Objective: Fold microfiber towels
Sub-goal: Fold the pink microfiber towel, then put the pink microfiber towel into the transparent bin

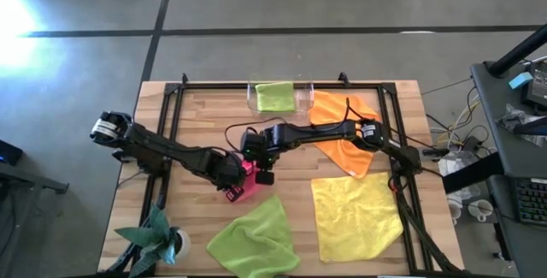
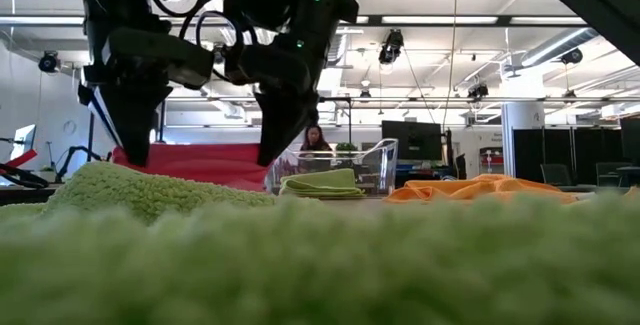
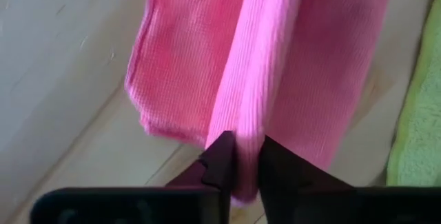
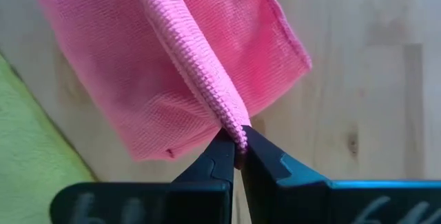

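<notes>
Our left claw [image 3: 247, 156] is pinching a fold of the pink towel [image 3: 275, 65] at mid-table, and our right claw [image 4: 236, 145] is clamping the same towel's ridge just beside it. We are holding it stretched above the wooden table [image 1: 205, 115]. One green towel [image 1: 253, 237] is lying near, another [image 1: 274, 96] in the clear tray [image 1: 301, 98], with the orange towel [image 1: 342, 133] and the yellow towel [image 1: 355, 214] at the right.

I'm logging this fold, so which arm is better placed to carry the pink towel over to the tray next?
Probably the right. Both pincers grip the pink towel, the left pincer and right pincer alike, but the right arm reaches in from the side nearer the clear tray.
</notes>
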`<state>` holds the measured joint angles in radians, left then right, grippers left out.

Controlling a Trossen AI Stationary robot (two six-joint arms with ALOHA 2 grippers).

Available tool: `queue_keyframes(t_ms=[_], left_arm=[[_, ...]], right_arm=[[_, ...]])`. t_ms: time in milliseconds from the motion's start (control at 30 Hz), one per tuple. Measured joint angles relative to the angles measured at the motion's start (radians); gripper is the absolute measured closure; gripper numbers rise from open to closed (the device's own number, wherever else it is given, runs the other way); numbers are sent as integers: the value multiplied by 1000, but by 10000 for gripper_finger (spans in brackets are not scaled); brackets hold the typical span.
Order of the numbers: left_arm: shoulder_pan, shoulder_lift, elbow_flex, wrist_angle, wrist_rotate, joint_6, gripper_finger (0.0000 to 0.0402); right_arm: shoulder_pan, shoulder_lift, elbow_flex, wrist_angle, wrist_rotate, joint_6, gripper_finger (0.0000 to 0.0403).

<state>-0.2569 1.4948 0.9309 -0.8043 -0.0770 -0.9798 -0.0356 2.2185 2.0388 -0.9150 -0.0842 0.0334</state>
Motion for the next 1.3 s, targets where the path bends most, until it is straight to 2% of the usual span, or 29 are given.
queue_keyframes(t_ms=[167,333,633,767,933,1033,1133,1300], left_arm=[[0,-2,0,-2,12,0,303],[2,-6,19,-46,42,49,271],[-11,-37,116,-253,17,74,265],[-52,-65,141,-247,-11,51,265],[-154,-59,142,-99,-145,46,265],[-220,-17,142,-16,-212,72,265],[-272,39,142,23,-243,72,265],[-321,147,155,19,-246,71,265]], right_arm=[[0,0,0,31,17,-26,383],[-4,0,0,59,16,-26,340],[-46,-48,0,8,6,-49,248],[-68,-104,1,-121,5,-71,230],[-73,-162,-39,-247,-13,-132,226],[-54,-199,-124,-209,-90,-175,229],[-19,-235,-226,-88,-155,-210,232],[50,-283,-365,129,-160,-287,237]])
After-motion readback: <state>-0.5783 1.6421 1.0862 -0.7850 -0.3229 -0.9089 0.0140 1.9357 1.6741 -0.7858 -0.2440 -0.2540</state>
